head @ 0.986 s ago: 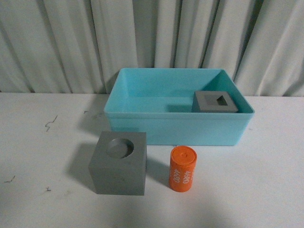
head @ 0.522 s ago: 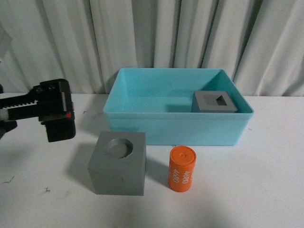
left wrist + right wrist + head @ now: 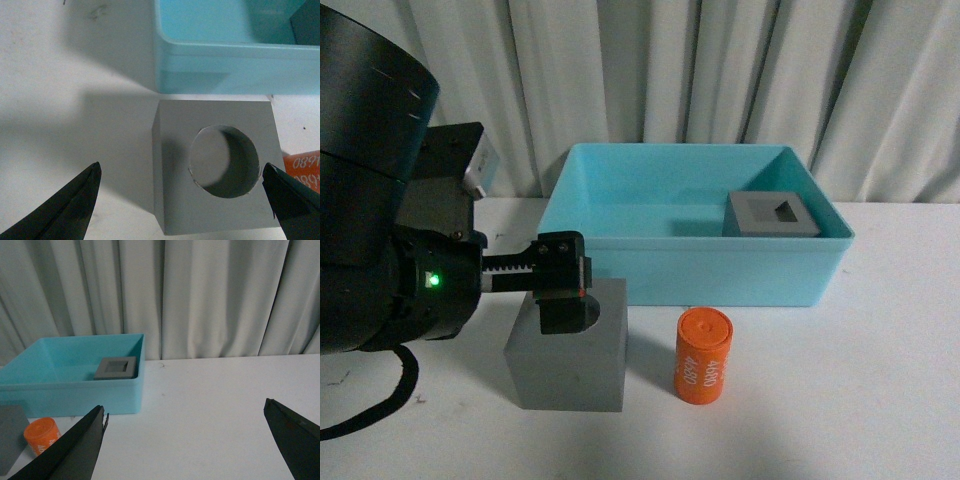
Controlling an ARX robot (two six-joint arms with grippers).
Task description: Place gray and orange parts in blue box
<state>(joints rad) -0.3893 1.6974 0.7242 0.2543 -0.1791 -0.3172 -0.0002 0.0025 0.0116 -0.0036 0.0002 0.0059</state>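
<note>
Gray recessed cube (image 3: 220, 165) under spread gripper (image 3: 180, 167)

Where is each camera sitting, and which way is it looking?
Front view: on the robot's body, facing the blue box; left arm and left tool show.
Left wrist view: on the left arm, looking down on the round-recess cube; open tool fingers show.
Right wrist view: on the right arm, looking across the table to the curtain; right tool fingers show.
Shared: all three see the blue box and orange cylinder.
</note>
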